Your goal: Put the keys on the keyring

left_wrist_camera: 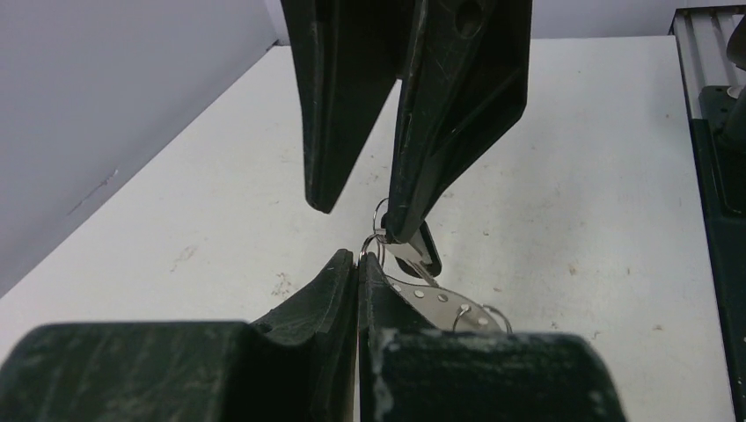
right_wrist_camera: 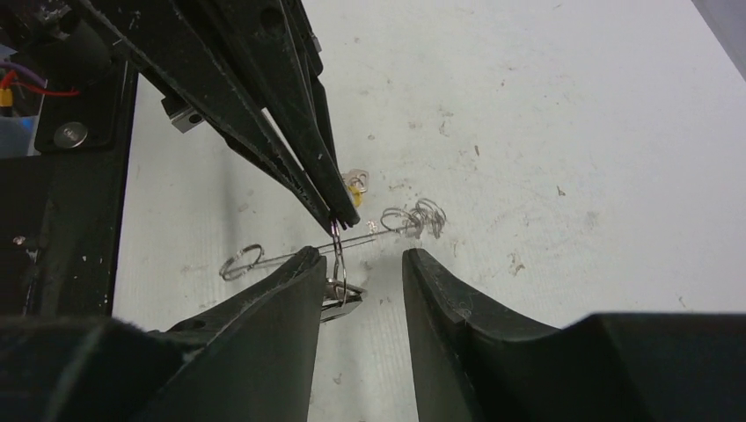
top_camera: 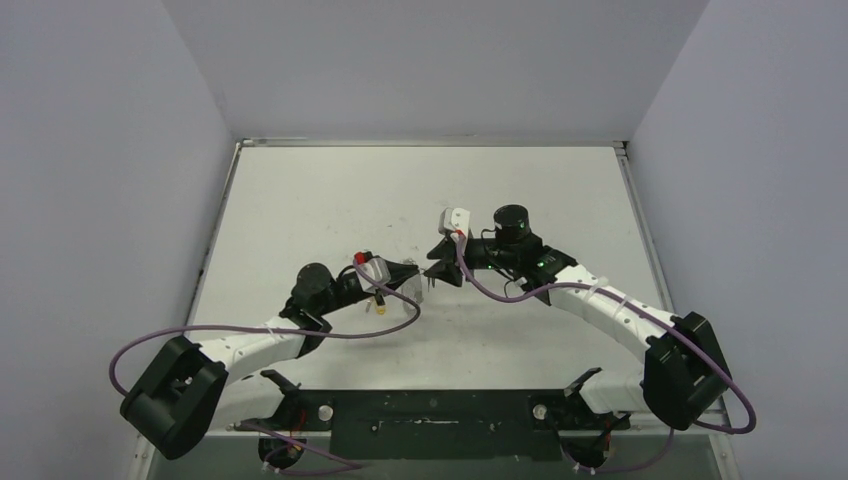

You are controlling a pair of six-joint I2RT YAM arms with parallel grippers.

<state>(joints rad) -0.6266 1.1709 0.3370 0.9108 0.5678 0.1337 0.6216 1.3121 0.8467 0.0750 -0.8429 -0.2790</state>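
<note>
My left gripper (left_wrist_camera: 356,261) is shut on a small ring of the keyring (right_wrist_camera: 290,255), a thin silvery wire held above the table, with more small rings (right_wrist_camera: 420,218) bunched at its far end. The black-headed key (left_wrist_camera: 424,251) hangs from the pinched ring, beside a silvery perforated plate (left_wrist_camera: 440,303). My right gripper (right_wrist_camera: 362,255) is open, tip to tip with the left gripper (right_wrist_camera: 341,216); one of its fingers (left_wrist_camera: 405,220) touches the black key (right_wrist_camera: 341,303). The yellow-headed key (right_wrist_camera: 356,182) shows just behind the left fingers. In the top view both grippers (top_camera: 408,273) (top_camera: 437,268) meet mid-table.
The black base rail (top_camera: 430,415) runs along the near edge, and also shows in the left wrist view (left_wrist_camera: 717,176). Grey walls (top_camera: 100,200) enclose the white table (top_camera: 430,190) on three sides. Purple cables (top_camera: 150,340) loop from both arms.
</note>
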